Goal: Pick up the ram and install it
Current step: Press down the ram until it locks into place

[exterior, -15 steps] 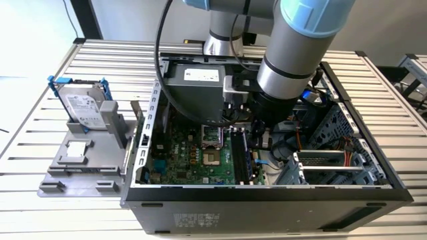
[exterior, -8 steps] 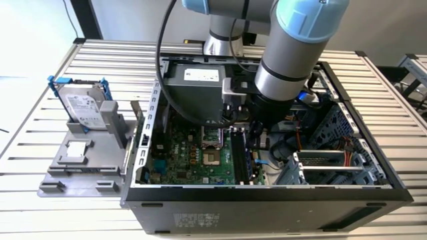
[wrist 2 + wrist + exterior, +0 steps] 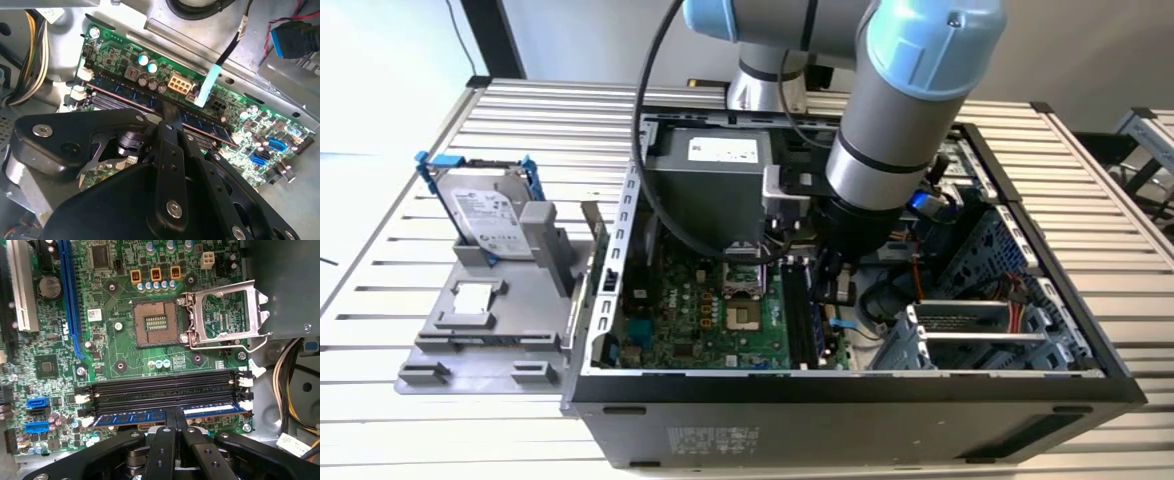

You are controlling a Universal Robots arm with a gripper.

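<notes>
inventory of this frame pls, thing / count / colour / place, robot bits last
ram: 1, blue-faced stick, at the motherboard's slot nearest the gripper, touched near its middle
motherboard: 1, green, on the floor of the open case
black slots: several, black, beside the ram, unfilled
processor socket: 1, brownish, its silver frame swung open
computer case: 1, black, side open, on the slatted table
hard drive: 1, silver in a blue-edged bracket, upright on the grey stand at the exterior view's left
small square plate: 1, silver, on that stand
arm: 1, silver and light blue, reaching down into the case
gripper: 1, black, fingers shut, tips against the ram
</notes>
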